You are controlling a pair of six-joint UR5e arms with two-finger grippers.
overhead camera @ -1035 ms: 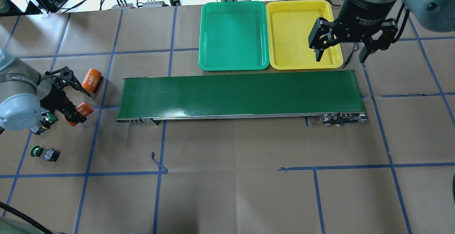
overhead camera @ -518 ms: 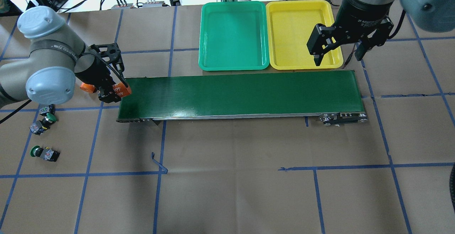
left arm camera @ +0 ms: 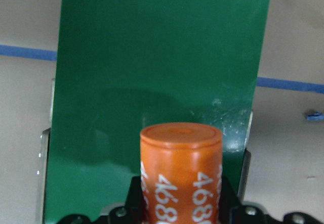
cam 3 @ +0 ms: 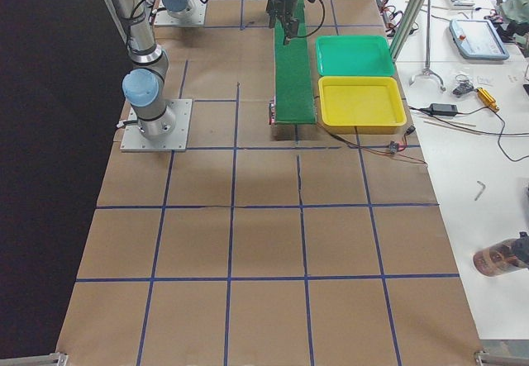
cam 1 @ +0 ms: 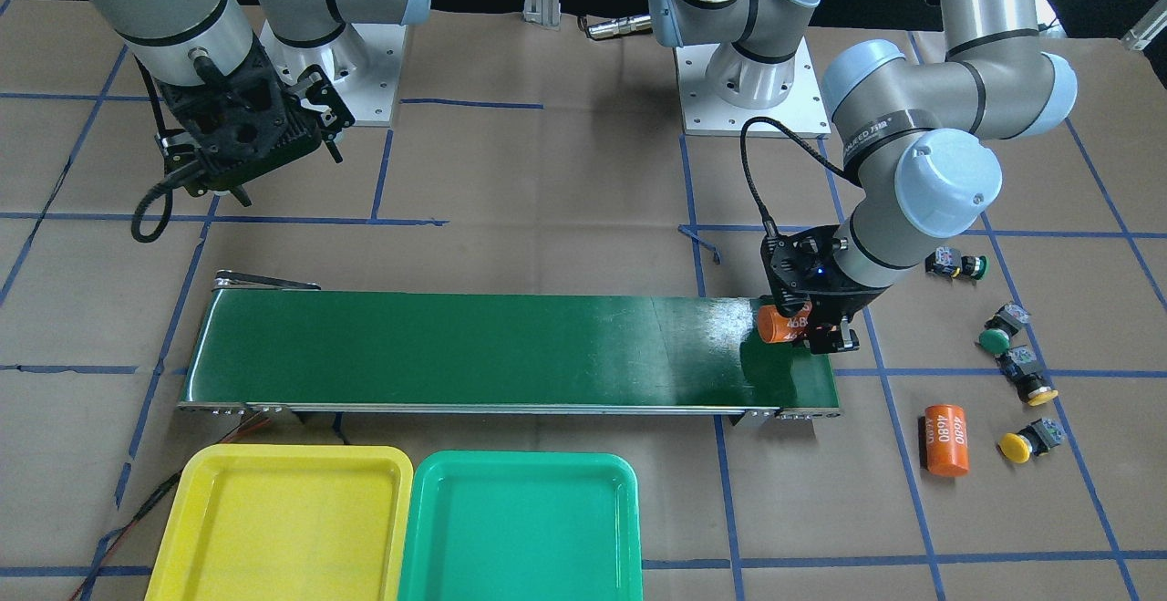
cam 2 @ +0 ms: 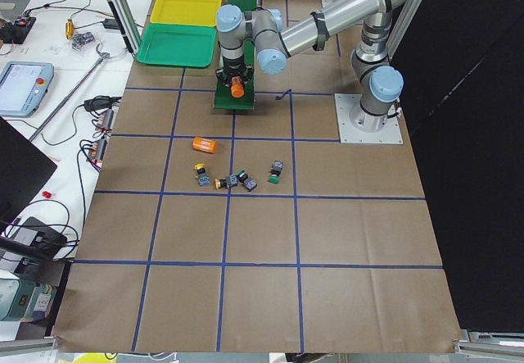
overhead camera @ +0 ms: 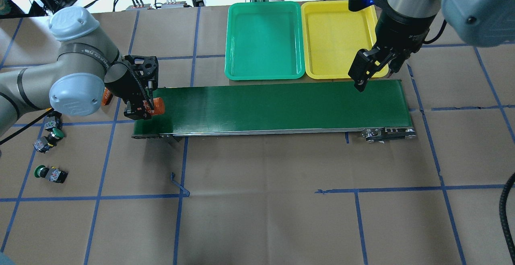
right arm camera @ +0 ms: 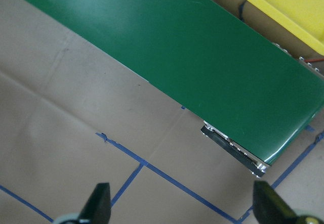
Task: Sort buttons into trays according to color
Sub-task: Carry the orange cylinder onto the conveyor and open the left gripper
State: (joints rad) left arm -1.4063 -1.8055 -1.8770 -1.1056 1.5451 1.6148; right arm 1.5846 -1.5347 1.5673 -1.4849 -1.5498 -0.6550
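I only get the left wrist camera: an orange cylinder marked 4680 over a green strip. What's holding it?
Observer: The left hand, shut on that orange cylinder, over one end of a long dark-green conveyor belt.
Visitor: Is anything sorted yet?
Observer: No; the shallow yellow plastic tray and the green plastic tray are both empty.
Visitor: And the other hand?
Observer: The right hand is open and empty, raised near the belt's other end.

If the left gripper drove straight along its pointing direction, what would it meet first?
Most likely the green conveyor belt: the left gripper points down at its end, so the held orange 4680 cylinder would touch first. Height is unclear.
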